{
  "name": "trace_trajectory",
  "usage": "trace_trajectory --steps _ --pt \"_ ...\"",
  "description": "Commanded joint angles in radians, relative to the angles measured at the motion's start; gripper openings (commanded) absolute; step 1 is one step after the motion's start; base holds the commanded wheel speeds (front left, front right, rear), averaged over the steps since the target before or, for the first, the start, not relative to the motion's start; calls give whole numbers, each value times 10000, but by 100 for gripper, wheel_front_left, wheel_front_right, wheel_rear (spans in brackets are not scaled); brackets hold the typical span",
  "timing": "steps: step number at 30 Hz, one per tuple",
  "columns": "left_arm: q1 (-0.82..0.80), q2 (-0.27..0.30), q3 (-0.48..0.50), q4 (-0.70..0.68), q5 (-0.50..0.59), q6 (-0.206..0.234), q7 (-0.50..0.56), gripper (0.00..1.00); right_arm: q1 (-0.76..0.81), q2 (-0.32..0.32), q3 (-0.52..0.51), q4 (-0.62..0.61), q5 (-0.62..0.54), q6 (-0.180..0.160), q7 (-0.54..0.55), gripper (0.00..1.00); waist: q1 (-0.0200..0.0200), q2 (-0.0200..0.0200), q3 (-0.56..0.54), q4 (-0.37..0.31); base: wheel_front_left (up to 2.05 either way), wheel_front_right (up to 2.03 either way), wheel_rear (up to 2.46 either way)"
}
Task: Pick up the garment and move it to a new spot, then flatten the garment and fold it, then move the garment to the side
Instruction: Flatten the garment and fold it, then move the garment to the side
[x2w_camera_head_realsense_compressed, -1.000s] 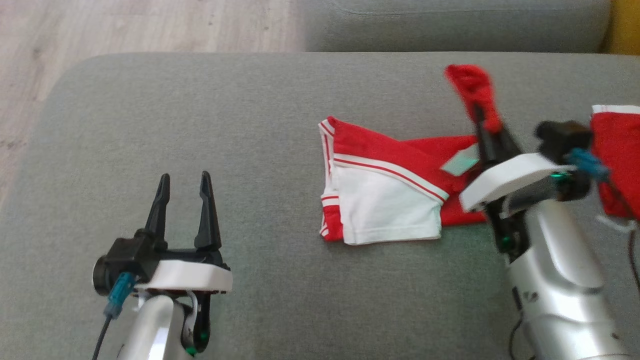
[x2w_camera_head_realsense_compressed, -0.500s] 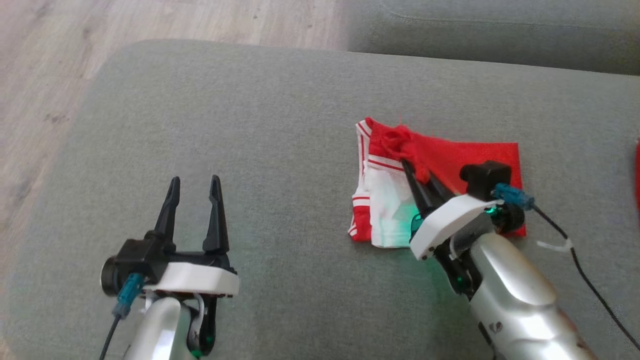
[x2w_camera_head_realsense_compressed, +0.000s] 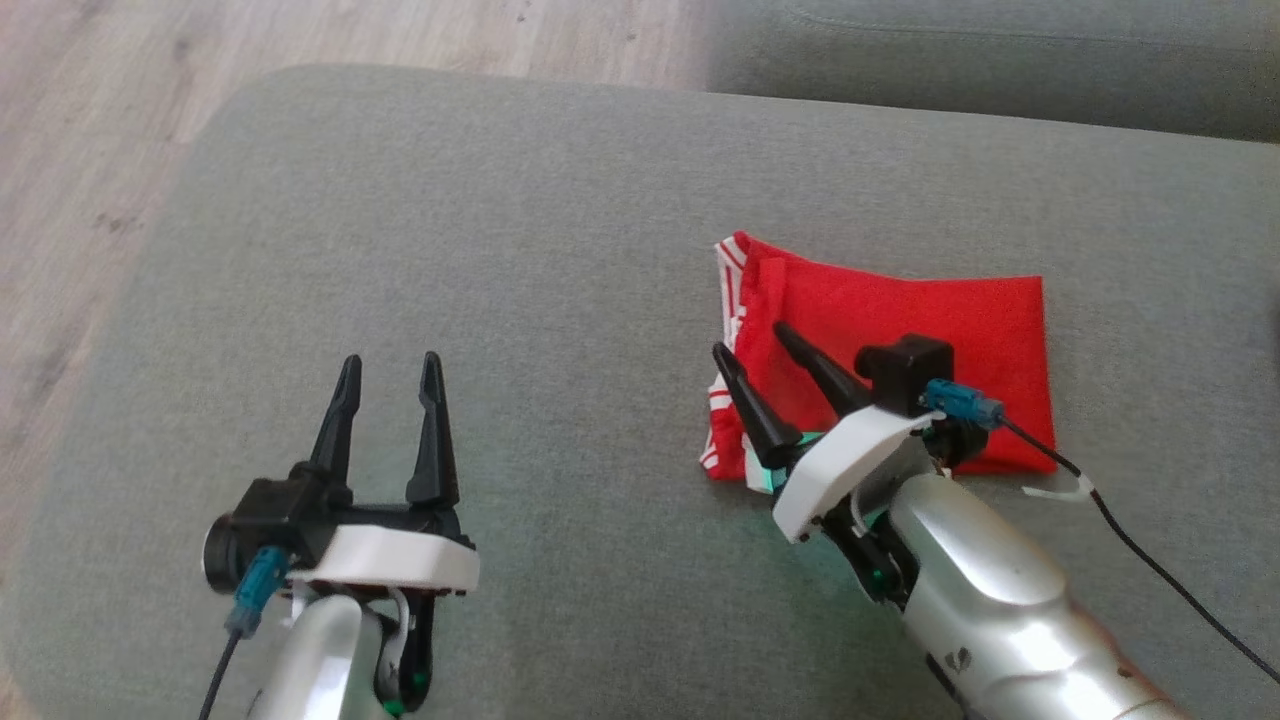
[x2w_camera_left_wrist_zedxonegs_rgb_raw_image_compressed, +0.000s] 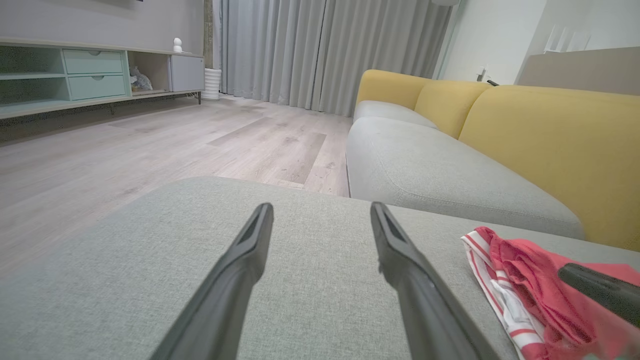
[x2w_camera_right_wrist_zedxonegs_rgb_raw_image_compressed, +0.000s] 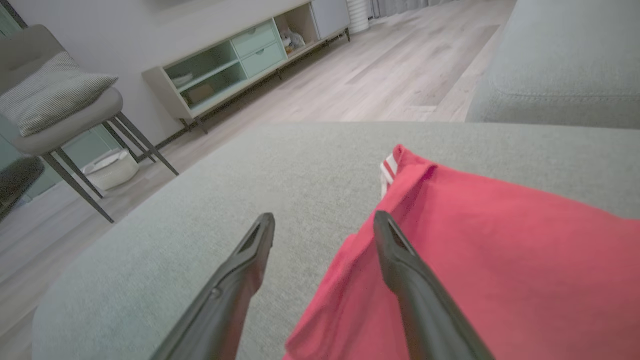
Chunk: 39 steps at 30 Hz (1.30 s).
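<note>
Garment (x2w_camera_head_realsense_compressed: 900, 320): is lying folded in a rough rectangle on the right half of the grey cushion (x2w_camera_head_realsense_compressed: 450, 250), red layer facing up; striped red-and-white trim is peeking out along its left edge, and a bit of white cloth is showing at the lower left corner.

Right gripper (x2w_camera_head_realsense_compressed: 752, 340): is hovering over the garment's left edge with its two dark fingers spread apart and nothing between them. In the right wrist view one finger is sitting over the red cloth and the other over bare grey fabric just beside it. Whether the tips are touching the cloth cannot be told.

Left gripper (x2w_camera_head_realsense_compressed: 391, 360): is resting low over the cushion's left half, well apart from the garment, fingers parted and gripping nothing, pointing toward the far edge.

Cable (x2w_camera_head_realsense_compressed: 1150, 560): is trailing from the blue plug on the right wrist across the cushion, passing just beside the garment's lower right corner.

Second seat (x2w_camera_head_realsense_compressed: 1000, 50): is running along the far side, grey, with yellow backrests (x2w_camera_left_wrist_zedxonegs_rgb_raw_image_compressed: 550, 135) rising behind it in the left wrist view.

Floor (x2w_camera_head_realsense_compressed: 100, 100): pale wood planks are showing beyond the cushion's left and far edges.

Room: a low cabinet (x2w_camera_right_wrist_zedxonegs_rgb_raw_image_compressed: 235, 65) with pale green drawers is standing against the wall, and a chair (x2w_camera_right_wrist_zedxonegs_rgb_raw_image_compressed: 65, 115) is carrying a checked pillow.
</note>
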<state>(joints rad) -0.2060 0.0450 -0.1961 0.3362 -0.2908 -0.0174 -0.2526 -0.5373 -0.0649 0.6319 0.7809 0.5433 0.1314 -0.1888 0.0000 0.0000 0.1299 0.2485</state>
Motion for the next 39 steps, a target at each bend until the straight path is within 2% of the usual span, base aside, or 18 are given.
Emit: trace_trajectory --steps 1,3,7,12,18,21,23,27,31,39 --pt "-297 53 298 -308 -31 43 -91 100 -340 146 198 -403 150 -7 -212 100 0 0 -55 -127 0 0 0" --pt "-284 53 363 -337 -13 29 -91 100 -485 146 260 -565 128 -7 -389 100 0 0 -120 -287 0 0 0" --pt "-187 53 463 -458 -1 0 -91 100 -734 146 -225 -847 -937 -7 -666 100 0 0 -301 -657 0 0 0" --pt "-57 53 551 -723 -41 62 -91 100 -379 146 -2160 -1624 -2313 -7 -723 100 0 0 -466 -1132 0 0 0" --pt "90 53 574 -866 -75 139 -91 100 1063 147 -4740 -3312 -3777 -7 -727 100 0 0 -600 -1570 0 0 0" --pt "177 53 583 -804 22 128 -91 100 1965 147 -5355 -3890 -4647 -7 -728 100 0 0 -619 -1722 0 0 0" --pt "229 53 596 -750 69 121 -91 100 2495 147 -5743 -4151 -4765 -7 -728 100 0 0 -623 -1783 0 0 0" --pt "362 53 669 -731 251 129 -91 100 3338 147 -6234 -4672 -4745 -7 -729 100 0 0 -625 -1891 0 0 0" --pt "516 53 770 -841 501 142 -91 100 3873 147 -6293 -4966 -4557 -7 -729 100 0 0 -608 -1976 0 0 0" --pt "459 53 771 -831 576 101 -91 100 3784 147 -6177 -5047 -4544 -7 -729 100 0 0 -439 -1967 0 0 0"
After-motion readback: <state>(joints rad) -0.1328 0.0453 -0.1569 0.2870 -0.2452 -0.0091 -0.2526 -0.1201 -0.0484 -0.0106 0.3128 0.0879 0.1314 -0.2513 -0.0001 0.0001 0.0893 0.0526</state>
